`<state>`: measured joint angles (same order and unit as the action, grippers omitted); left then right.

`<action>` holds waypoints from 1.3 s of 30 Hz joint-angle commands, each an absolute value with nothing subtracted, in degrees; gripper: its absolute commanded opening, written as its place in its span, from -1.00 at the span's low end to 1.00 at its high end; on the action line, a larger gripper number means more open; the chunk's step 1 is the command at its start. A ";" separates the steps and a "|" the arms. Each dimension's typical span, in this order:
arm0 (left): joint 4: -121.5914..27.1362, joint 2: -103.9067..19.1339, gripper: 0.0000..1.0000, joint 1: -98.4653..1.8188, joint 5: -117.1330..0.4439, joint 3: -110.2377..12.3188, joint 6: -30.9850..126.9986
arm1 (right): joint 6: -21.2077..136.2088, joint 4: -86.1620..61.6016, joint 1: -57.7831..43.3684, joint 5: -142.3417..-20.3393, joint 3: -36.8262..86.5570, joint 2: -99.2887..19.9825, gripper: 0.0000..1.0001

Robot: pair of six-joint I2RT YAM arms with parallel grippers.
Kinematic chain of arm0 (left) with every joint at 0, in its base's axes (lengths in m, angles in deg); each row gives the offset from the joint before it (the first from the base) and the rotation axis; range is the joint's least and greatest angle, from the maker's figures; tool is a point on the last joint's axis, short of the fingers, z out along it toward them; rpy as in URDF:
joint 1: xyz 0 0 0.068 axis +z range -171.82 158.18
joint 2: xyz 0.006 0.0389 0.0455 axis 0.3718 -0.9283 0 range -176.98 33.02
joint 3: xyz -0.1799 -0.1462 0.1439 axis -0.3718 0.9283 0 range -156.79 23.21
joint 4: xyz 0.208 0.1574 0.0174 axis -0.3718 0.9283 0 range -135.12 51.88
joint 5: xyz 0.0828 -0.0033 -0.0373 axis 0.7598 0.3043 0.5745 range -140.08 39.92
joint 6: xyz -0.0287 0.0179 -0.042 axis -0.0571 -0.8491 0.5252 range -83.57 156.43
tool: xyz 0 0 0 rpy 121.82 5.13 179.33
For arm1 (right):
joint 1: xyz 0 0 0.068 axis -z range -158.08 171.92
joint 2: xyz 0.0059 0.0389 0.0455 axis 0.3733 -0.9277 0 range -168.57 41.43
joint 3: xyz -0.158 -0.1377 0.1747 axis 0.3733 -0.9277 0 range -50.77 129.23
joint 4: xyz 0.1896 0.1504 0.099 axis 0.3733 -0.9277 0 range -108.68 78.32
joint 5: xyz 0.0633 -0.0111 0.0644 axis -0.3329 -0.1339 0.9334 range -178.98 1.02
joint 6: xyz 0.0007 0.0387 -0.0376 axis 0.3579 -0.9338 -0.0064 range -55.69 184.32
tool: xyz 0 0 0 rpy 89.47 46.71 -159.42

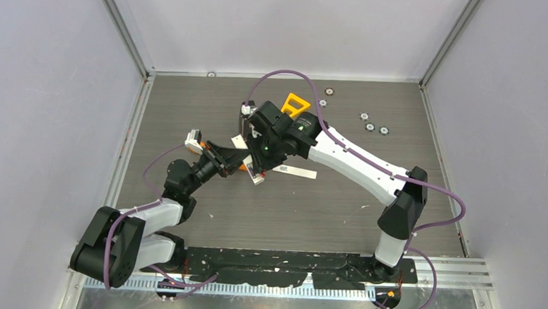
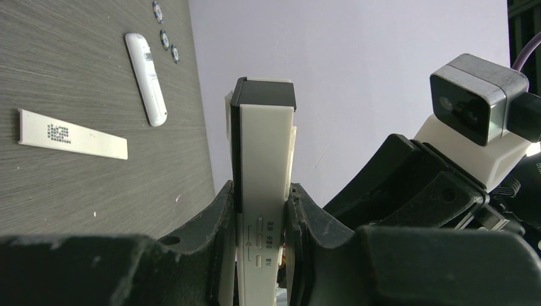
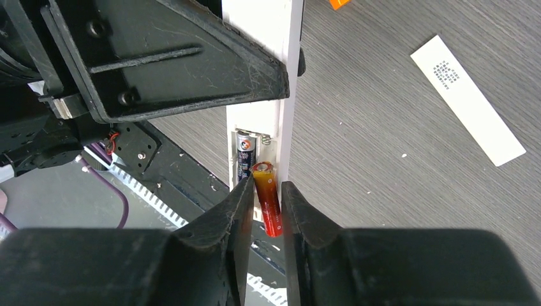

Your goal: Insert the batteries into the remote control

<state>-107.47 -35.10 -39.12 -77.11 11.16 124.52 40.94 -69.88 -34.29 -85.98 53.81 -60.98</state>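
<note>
My left gripper (image 2: pixel 260 191) is shut on a white remote (image 2: pixel 263 134) and holds it on edge above the table. In the right wrist view the remote (image 3: pixel 287 95) has its battery bay open, with a dark grey battery (image 3: pixel 245 159) lying in the left slot. My right gripper (image 3: pixel 265 188) is shut on an orange-red battery (image 3: pixel 269 207), its top end at the right slot beside the grey one. In the top view both grippers, left (image 1: pixel 230 159) and right (image 1: pixel 258 157), meet at mid-table. A third battery is not in view.
A thin white cover strip (image 1: pixel 295 171) lies just right of the grippers, also in the left wrist view (image 2: pixel 73 134). A second white remote (image 2: pixel 147 80) lies near several silver discs (image 1: pixel 370 126). An orange triangular piece (image 1: pixel 295 102) sits behind the right wrist.
</note>
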 commanded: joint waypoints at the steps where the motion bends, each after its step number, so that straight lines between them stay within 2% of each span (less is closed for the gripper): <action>1: -110.94 -34.32 -1.00 -39.40 -77.46 11.50 123.79 | 39.70 -67.86 -34.77 -86.68 56.37 -60.52 -0.42; 6: -110.71 -34.55 -1.00 -39.41 -77.51 11.51 123.71 | 39.33 -67.62 -34.78 -86.56 56.42 -60.21 -0.43; 13: -110.60 -34.68 -1.00 -39.40 -77.76 11.61 123.48 | 38.54 -67.64 -34.77 -87.71 56.20 -60.32 -0.67; 16: -110.58 -34.59 -1.00 -39.38 -77.83 11.73 123.53 | 38.37 -67.65 -34.69 -88.19 56.30 -60.43 -0.71; 23: -110.19 -34.36 -1.00 -39.40 -77.94 11.83 123.44 | 38.45 -67.50 -34.71 -88.02 56.76 -60.81 -0.71; 39: -109.67 -34.14 -1.00 -39.40 -77.94 11.74 123.38 | 38.58 -67.08 -34.70 -86.33 56.78 -61.64 -0.57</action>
<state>-107.10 -35.10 -39.19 -77.15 11.79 124.50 38.86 -68.94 -34.29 -87.13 54.24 -61.38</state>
